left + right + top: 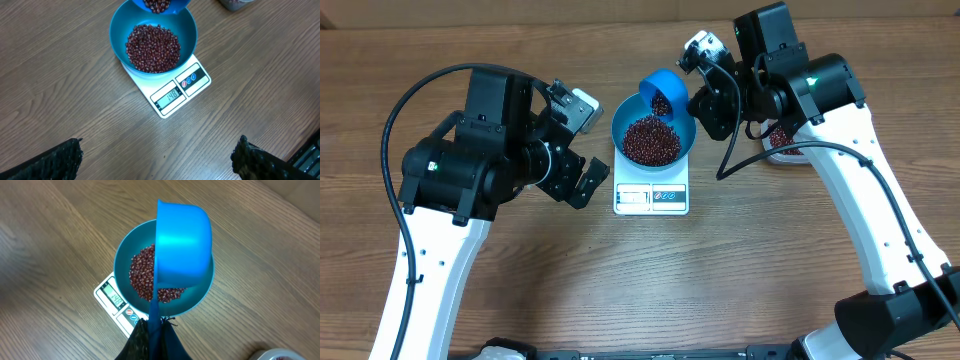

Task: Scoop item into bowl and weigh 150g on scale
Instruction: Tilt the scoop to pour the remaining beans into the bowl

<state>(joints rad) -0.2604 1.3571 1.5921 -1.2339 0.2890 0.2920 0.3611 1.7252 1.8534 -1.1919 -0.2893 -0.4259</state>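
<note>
Beans [152,47] sat heaped in bowl [117,35] on scale [172,95]. Scoop [182,245] hung tipped over bowl, right jaws clamped on handle. Left jaws stood apart, empty. Beans looked light, hard, prone to rolling: best carried by scoop handle, trickled slowly.

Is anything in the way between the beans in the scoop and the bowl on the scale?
Nothing visible is in the way. The right pincer holds the scoop tilted directly over the bowl, whose mouth is open, with only beans inside. The left pincer stands open, apart from the scale.
</note>
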